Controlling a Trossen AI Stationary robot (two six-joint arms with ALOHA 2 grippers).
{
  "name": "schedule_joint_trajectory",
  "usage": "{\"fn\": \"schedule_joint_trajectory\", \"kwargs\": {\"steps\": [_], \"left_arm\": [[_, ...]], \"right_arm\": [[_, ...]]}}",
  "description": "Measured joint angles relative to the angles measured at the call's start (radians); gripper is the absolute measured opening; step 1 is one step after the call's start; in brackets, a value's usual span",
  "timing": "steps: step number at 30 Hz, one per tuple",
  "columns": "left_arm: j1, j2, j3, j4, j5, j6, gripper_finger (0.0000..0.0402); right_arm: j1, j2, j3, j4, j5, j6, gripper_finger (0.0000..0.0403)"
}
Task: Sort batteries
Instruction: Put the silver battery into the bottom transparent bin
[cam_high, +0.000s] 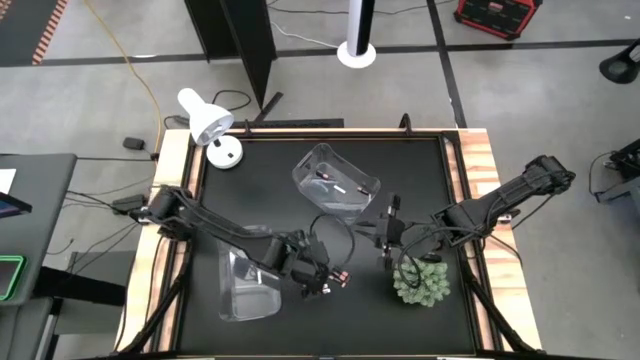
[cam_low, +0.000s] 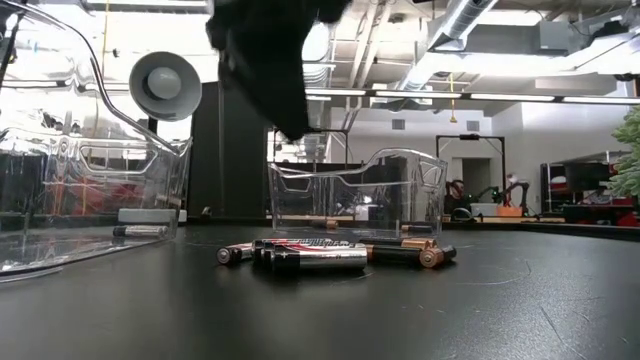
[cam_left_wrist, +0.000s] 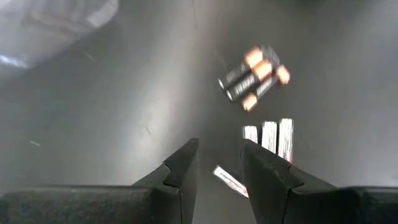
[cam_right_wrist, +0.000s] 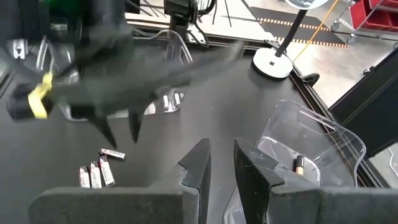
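Note:
Several batteries (cam_low: 330, 254) lie in a loose heap on the black table. Dark ones with copper ends (cam_left_wrist: 255, 78) lie side by side, and silvery-white ones (cam_left_wrist: 270, 137) lie beside them. My left gripper (cam_left_wrist: 217, 146) hangs open above them, pointing steeply down with nothing between its fingers; in the high view it (cam_high: 318, 276) is just left of the heap (cam_high: 342, 275). My right gripper (cam_right_wrist: 221, 146) hovers open and empty, well above the table, near the far clear bin (cam_high: 336, 180), which holds a dark battery (cam_right_wrist: 298, 165). A near-left clear bin (cam_high: 245, 285) holds a battery (cam_low: 140, 230).
A green spiky plant (cam_high: 420, 280) stands at the near right, under the right arm. A white desk lamp (cam_high: 210, 125) stands at the far left corner. Bare black table lies between the two bins and along the near edge.

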Motion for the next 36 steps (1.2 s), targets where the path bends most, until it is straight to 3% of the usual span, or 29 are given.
{"fn": "schedule_joint_trajectory", "kwargs": {"steps": [19,36], "left_arm": [[0.001,0.137,-0.002,-0.077,0.188,-0.111,0.0113],[0.003,0.150,-0.001,-0.040,0.195,-0.138,0.0113]], "right_arm": [[0.007,0.000,0.000,0.002,-0.005,0.002,0.0088],[0.007,0.000,0.000,0.004,-0.005,0.006,0.0088]]}}
